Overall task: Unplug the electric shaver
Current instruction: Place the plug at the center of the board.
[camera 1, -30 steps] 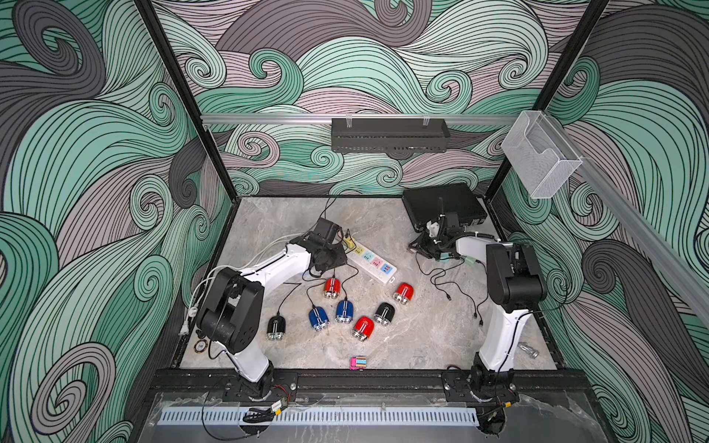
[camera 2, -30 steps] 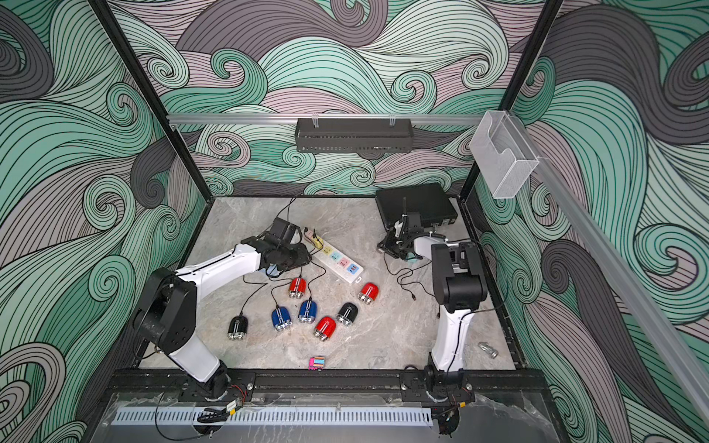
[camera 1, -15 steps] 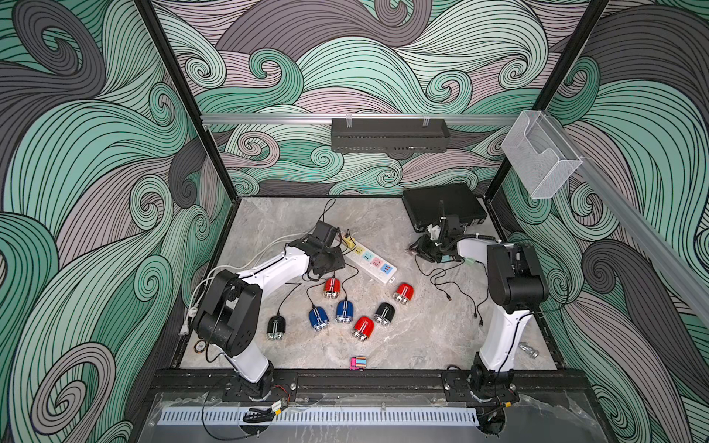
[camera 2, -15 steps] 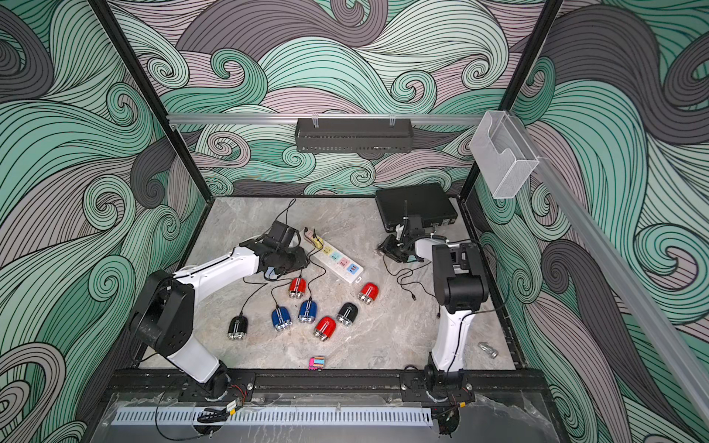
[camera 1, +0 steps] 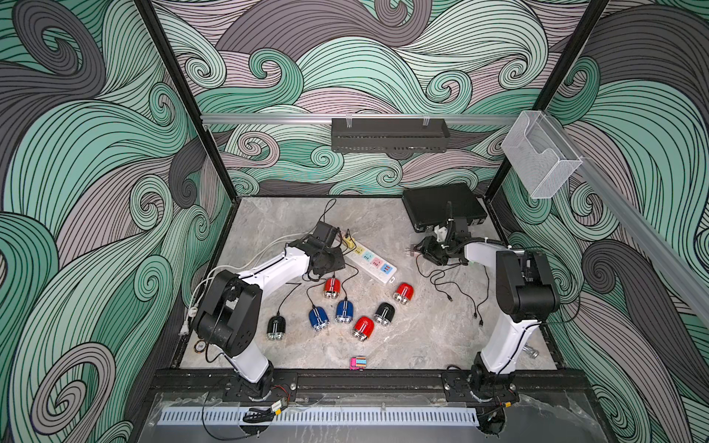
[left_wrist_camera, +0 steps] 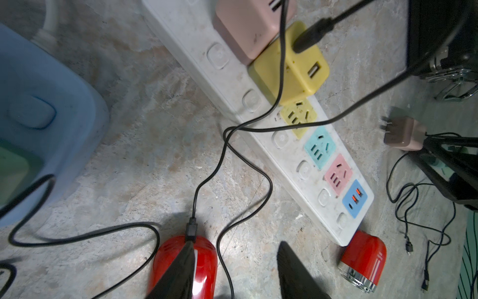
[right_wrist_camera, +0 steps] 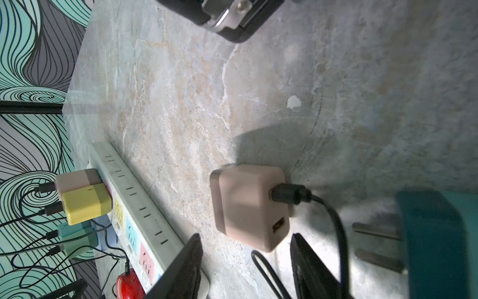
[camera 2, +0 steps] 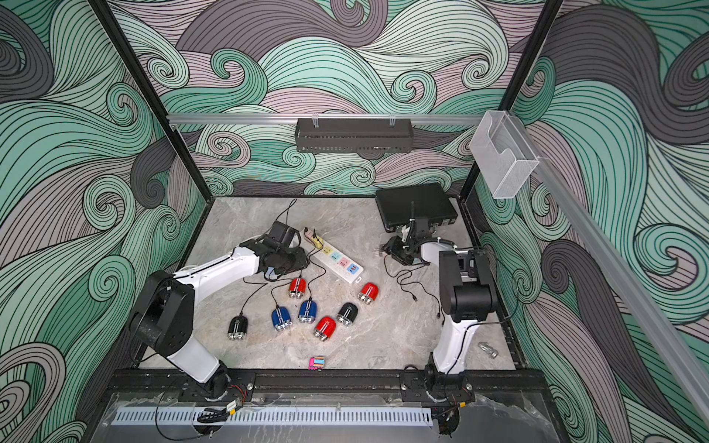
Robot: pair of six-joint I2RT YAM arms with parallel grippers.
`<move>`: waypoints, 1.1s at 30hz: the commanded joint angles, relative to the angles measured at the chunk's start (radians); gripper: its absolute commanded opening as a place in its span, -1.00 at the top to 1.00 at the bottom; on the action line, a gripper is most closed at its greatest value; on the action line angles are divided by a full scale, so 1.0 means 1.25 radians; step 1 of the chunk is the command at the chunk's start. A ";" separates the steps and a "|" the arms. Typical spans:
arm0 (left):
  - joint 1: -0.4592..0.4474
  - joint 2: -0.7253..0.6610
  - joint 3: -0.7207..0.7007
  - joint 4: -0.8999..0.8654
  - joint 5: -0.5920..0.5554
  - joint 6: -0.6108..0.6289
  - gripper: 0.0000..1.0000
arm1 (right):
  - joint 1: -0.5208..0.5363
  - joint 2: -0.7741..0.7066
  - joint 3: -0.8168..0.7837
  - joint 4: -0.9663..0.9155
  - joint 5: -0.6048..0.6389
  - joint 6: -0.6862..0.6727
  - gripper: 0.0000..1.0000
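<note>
Strip (camera 1: 370, 262) lies diag mid-table, blocking the straight path across. Cables (left_wrist_camera: 191, 229) criss-cross btw strip and shavers (camera 1: 344, 311), so no clean gap at table lvl there. Shavers sit packed just in front of strip. Pink adapter (right_wrist_camera: 249, 207) lies loose near black case (camera 1: 443, 205), cord (right_wrist_camera: 337, 220) trailing frontward (thin, easy to miss). Bare table (camera 1: 422, 337) front-right of shavers and back centre btw strip and case: room to pass.

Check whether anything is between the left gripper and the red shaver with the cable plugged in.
Nothing blocks it: in the left wrist view one finger of the left gripper overlaps the red shaver. A loose black cable runs beside the shaver, between the fingers, and could snag.
</note>
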 commanded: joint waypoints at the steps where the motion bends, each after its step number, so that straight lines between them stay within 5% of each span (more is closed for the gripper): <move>1: -0.007 -0.024 0.000 -0.022 -0.014 0.011 -0.03 | -0.003 -0.038 -0.019 -0.022 0.019 -0.001 -0.14; 27: -0.046 -0.088 0.000 -0.099 -0.064 0.028 -0.06 | -0.003 -0.309 -0.182 -0.109 0.127 -0.054 -0.17; 33: -0.096 -0.105 -0.002 -0.129 -0.096 0.026 -0.26 | 0.001 -0.394 -0.201 -0.158 0.154 -0.087 -0.18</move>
